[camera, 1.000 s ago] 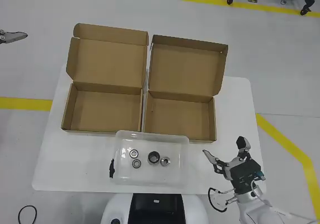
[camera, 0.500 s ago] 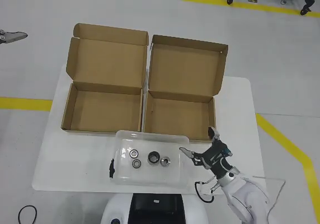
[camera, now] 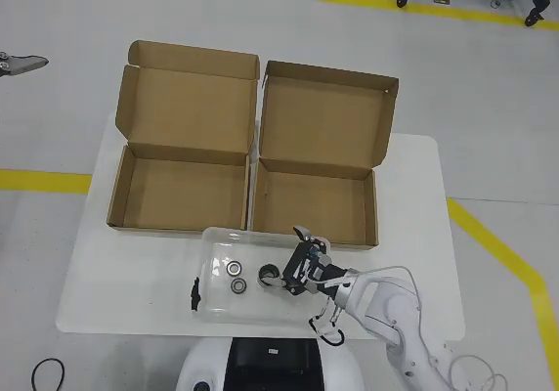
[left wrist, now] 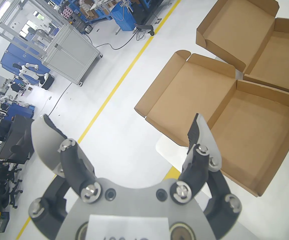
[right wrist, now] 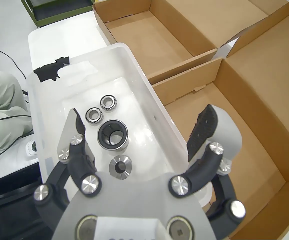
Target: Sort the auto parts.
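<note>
Right wrist view, bin (right wrist: 144, 81): on desk's (camera: 407, 195) near edge; two small bearings (right wrist: 108, 102) (right wrist: 93, 115), large bearing (right wrist: 112, 136), steel ring (right wrist: 120, 164) inside, bores upward.
Boxes (camera: 177, 195) (camera: 314, 207): two, open, beyond bin.
Right pincer (right wrist: 141, 111): wide, above bin.
Left pincer (left wrist: 120, 117): wide, far left.

Two small steel bearings (right wrist: 92, 115) side by side, larger dark-lined bearing (right wrist: 112, 137), steel cone (right wrist: 120, 166), all flat in clear tub (right wrist: 144, 76).

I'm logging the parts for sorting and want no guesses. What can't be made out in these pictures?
- Top view: the right claw covers the silver part in the clear bin, so its shape is unclear.
- Top view: the two small bearings are too small to compare.
- Right wrist view: the claw's mount hides the bin's near end.
- Left wrist view: the picture's edge cuts off the farther cardboard box.
</note>
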Tool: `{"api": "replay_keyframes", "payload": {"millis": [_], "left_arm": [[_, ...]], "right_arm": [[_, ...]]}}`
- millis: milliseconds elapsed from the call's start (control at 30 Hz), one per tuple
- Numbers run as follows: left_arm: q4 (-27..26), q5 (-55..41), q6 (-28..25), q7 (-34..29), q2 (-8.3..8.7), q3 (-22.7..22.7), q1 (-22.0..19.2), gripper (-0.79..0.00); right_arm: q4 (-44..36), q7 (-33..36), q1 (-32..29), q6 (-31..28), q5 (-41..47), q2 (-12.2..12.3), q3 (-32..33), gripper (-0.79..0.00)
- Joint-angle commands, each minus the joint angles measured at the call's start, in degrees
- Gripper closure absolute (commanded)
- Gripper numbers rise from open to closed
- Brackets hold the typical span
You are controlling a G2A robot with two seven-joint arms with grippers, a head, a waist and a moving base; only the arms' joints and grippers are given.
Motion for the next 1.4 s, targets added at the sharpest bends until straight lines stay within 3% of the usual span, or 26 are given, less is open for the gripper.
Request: {"api": "replay_keyframes", "payload": {"millis": [0, 467, 700, 800, 1167, 1367], "left_arm": [[0.00, 0.00, 0.00, 0.00, 0.00, 0.00, 0.00, -0.785], [0.00, 0.00, 0.00, 0.00, 0.00, 0.00, 0.00, -0.785], [0.00, 0.00, 0.00, 0.00, 0.00, 0.00, 0.00, -0.785], [0.00, 0.00, 0.00, 0.00, 0.00, 0.00, 0.00, -0.785], [0.00, 0.00, 0.00, 0.00, 0.00, 0.00, 0.00, -0.785], [0.00, 0.00, 0.00, 0.00, 0.00, 0.00, 0.00, -0.785]], "right_arm": [[-0.08, -0.06, -0.09, 0.01, -0.10, 0.01, 0.06, -0.785], [-0.34, -0.23, -0.02, -0.31, -0.79, 0.08, -0.21, -0.785], [-3.10, -0.82, 0.55, -6.89, -6.77, 0.92, -3.18, -0.785], [-2.70, 1.25, 1.33, -7.68, -8.08, 1.03, -4.62, -0.643], [2.10, 8.35, 4.60, -4.74, -6.74, 0.70, -8.40, -0.603], [3.58, 13.12, 6.45, -3.70, -5.55, 0.46, -10.32, -0.517]]}}
